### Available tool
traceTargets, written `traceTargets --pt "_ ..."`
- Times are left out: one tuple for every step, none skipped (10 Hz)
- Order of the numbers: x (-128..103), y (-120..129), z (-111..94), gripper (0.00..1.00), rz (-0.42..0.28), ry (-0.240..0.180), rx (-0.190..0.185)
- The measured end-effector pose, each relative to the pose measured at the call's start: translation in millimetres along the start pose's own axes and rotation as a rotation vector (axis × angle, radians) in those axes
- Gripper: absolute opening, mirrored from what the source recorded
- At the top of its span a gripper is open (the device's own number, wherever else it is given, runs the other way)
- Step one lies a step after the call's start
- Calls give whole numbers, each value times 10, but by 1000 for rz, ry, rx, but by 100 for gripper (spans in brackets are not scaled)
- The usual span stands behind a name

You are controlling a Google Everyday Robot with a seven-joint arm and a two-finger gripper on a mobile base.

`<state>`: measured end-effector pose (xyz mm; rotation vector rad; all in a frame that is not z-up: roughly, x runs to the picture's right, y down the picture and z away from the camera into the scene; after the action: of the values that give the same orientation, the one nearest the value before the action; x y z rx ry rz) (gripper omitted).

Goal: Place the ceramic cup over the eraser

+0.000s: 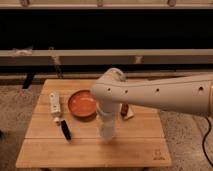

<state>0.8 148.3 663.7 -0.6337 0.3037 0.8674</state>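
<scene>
My gripper [107, 125] points straight down over the middle of the wooden table [90, 152], at the end of the white arm that reaches in from the right. It is shut on the ceramic cup [108, 134], a small white shape at its lower end, well above the tabletop. The cup blends into the white wrist, so its outline is hard to separate. The eraser [65, 130], a small black bar, lies flat on the table to the left of the cup, about a hand's width away.
An orange-red bowl [82, 103] sits behind and left of the gripper. A white rectangular block [54, 103] lies at the left, above the eraser. A dark red piece on a white wedge [125, 110] shows behind the arm.
</scene>
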Motion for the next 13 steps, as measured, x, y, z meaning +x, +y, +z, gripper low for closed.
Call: traceTargets --pt "-68 57 -76 8 -29 -2 7" --pt "-165 141 -171 8 -63 -8 13" --pt "-220 198 -259 8 -89 -12 21" --pt "-267 221 -345 8 -107 -17 31" --pt "-354 267 -423 8 -130 -25 41" --pt "-416 343 -472 8 -153 -26 45" --pt "-474 378 -507 8 -175 -29 57" --pt "-519 431 -533 8 -195 -30 60" --pt "-589 501 -571 8 -220 -38 64" --pt "-647 561 -598 8 -245 -41 71" --pt "-714 633 -634 8 -275 -43 79" --pt "-766 691 -658 8 -298 -45 84" --pt "-812 759 -678 8 -322 -47 86"
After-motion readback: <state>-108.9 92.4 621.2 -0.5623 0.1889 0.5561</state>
